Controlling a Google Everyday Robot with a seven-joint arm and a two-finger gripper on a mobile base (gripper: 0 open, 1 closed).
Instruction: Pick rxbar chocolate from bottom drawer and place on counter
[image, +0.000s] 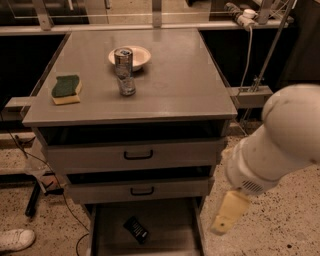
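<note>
The rxbar chocolate (136, 229), a small black bar, lies flat and slanted on the floor of the open bottom drawer (172, 225), left of its middle. The counter (175, 80) is the grey top of the cabinet above. My gripper (220, 228) hangs pale and yellowish from the big white arm (280, 145) at the lower right. It is just outside the drawer's right side, above floor level and well to the right of the bar, touching nothing.
On the counter stand a green-and-yellow sponge (66, 89) at the left and a can (123, 61) in front of a white bowl (137, 55). Two upper drawers (135, 155) are closed. A shoe (15, 239) and cables lie on the floor at left.
</note>
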